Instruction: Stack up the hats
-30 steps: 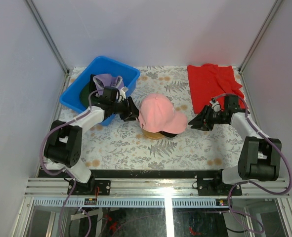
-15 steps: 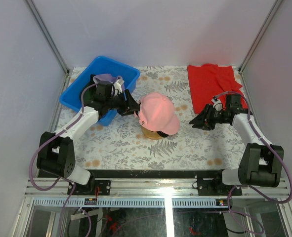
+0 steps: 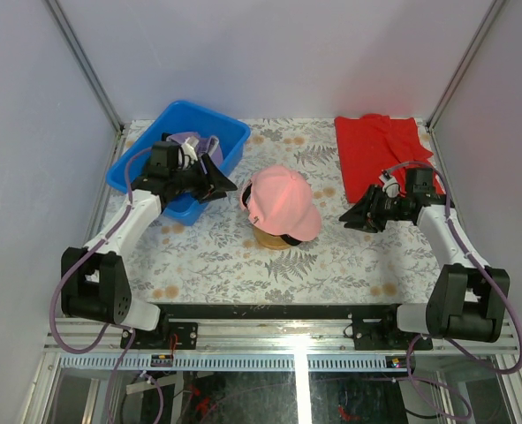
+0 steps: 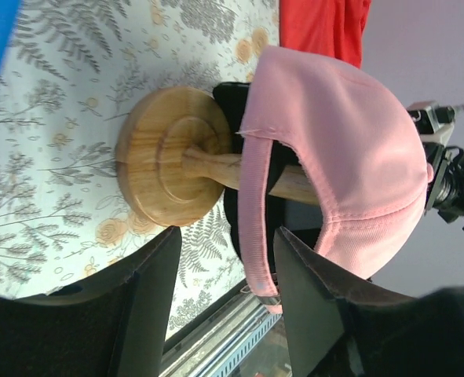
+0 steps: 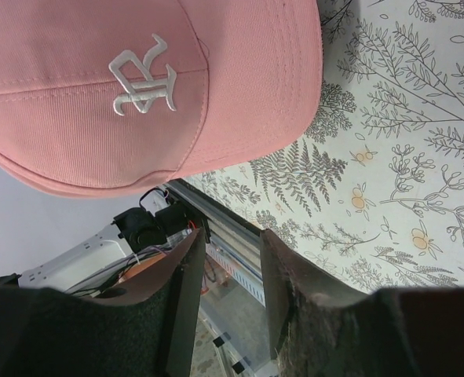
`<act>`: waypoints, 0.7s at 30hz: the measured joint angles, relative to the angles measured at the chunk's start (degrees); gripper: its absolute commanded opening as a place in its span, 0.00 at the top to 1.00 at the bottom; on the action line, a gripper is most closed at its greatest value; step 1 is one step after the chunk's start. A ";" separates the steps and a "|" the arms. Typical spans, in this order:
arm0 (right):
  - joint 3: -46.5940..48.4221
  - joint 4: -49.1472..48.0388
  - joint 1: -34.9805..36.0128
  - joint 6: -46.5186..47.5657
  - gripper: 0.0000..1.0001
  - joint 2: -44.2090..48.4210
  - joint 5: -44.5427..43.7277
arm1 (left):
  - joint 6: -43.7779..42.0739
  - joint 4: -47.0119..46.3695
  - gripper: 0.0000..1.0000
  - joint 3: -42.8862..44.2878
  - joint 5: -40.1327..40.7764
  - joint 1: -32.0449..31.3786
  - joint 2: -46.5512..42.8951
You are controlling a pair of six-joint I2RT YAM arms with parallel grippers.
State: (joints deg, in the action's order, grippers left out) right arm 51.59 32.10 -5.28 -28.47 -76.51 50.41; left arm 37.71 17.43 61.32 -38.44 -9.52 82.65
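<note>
A pink cap (image 3: 283, 201) sits on top of a black cap (image 3: 289, 237) on the round wooden stand (image 3: 274, 241) at mid-table. My left gripper (image 3: 223, 184) is open and empty, just left of the pink cap, by the bin's corner. In the left wrist view its fingers frame the pink cap's back strap (image 4: 255, 204), the stand's base (image 4: 169, 157) and the black cap (image 4: 233, 98). My right gripper (image 3: 349, 217) is open and empty, to the right of the stack. The right wrist view shows the pink cap's front (image 5: 137, 78). A lavender cap (image 3: 192, 141) lies in the blue bin (image 3: 230, 132). The dark green cap is hidden.
A red cloth (image 3: 380, 155) lies at the back right. The blue bin stands at the back left with my left arm reaching over it. The table carries a fern-print cover (image 3: 216, 256). Grey walls close in both sides.
My left gripper has drawn back left from the pink cap towards the bin. The pink cap has turned and settled on the stack. The right gripper has barely moved.
</note>
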 measured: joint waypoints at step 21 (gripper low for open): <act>1.14 -0.28 0.00 -2.58 0.17 10.10 -0.04 | -3.69 8.63 0.47 15.10 17.86 16.41 12.11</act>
State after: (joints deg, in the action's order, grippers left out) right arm 52.73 31.81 -5.28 -31.05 -66.41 50.37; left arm 34.02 26.06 76.42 -20.58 6.90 94.76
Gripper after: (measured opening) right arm 0.826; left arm 0.529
